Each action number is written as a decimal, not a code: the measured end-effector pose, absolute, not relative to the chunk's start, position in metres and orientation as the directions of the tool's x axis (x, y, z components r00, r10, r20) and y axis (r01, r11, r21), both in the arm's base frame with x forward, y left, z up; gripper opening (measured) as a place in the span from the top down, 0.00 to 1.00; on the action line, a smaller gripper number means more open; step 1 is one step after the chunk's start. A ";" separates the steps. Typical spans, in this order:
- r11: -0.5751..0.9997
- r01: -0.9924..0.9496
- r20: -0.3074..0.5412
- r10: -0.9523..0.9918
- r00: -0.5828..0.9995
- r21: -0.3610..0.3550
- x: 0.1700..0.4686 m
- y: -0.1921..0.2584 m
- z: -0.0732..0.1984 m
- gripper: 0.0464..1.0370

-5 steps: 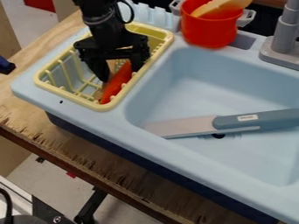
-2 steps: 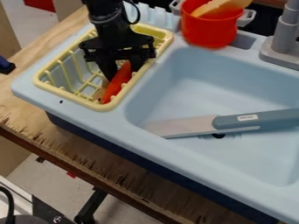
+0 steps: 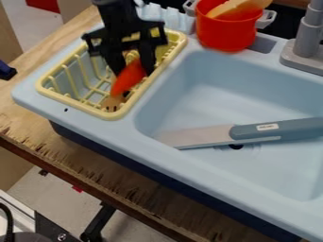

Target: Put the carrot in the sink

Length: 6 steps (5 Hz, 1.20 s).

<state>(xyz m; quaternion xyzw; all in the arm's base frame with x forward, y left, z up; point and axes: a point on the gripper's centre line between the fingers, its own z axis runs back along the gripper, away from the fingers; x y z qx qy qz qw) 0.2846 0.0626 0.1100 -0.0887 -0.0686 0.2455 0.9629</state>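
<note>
Carrot Held Between My Fingers, Over the Dish Rack

The yellow rim of the dish rack ran all round below my gripper, its right side close to the carrot. Just past that side lay the rounded edge of the blue sink, whose basin gave open room between the rack and the faucet. A knife crossed the basin's nearer part beside the drain, and a red pot with a wooden utensil in it stood by the far edge.

The sink unit sat on a worn wooden counter, splintered along its front, with pale floor below.

My fingers were narrowed on the carrot. Its long axis slanted from upper right, between them, to lower left, beside a wooden fork. I could not tell whether it touched the rack.
</note>
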 end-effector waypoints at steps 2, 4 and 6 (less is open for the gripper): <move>0.838 -0.480 0.068 0.512 0.856 -0.260 0.278 0.055 0.140 0.53; 0.746 -0.611 0.156 0.658 0.736 -0.264 0.264 0.013 0.158 0.53; 0.644 -0.711 0.196 0.764 0.614 -0.284 0.261 -0.048 0.146 0.53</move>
